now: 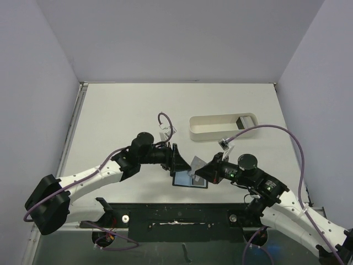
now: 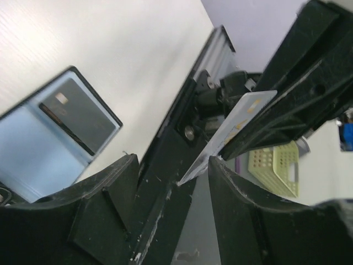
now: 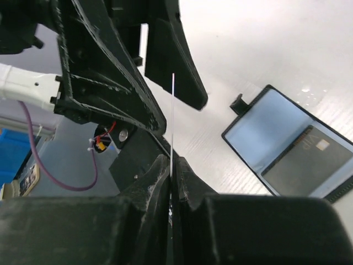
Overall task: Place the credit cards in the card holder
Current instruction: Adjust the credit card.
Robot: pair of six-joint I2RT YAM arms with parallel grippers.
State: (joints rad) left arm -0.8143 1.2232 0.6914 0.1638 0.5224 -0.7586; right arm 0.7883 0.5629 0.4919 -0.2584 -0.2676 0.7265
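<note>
The left tool (image 1: 176, 160) stood with its jaws apart and gripped nothing. The free end of a pale card (image 2: 234, 127) reached towards the gap between its fingers. Just right of it, the card holder (image 1: 190, 180) lay open and flat on the table (image 1: 127, 110), with one dark card (image 3: 309, 160) already seated in a pocket. The right tool (image 1: 198, 170) was clamped tight on one end of the pale card and held it on edge, off the table and close to the holder. The card is judged light, thin, stiff and slippery. Pinch it across its flat faces near one end, leaving the opposite end free to enter a pocket.
</note>
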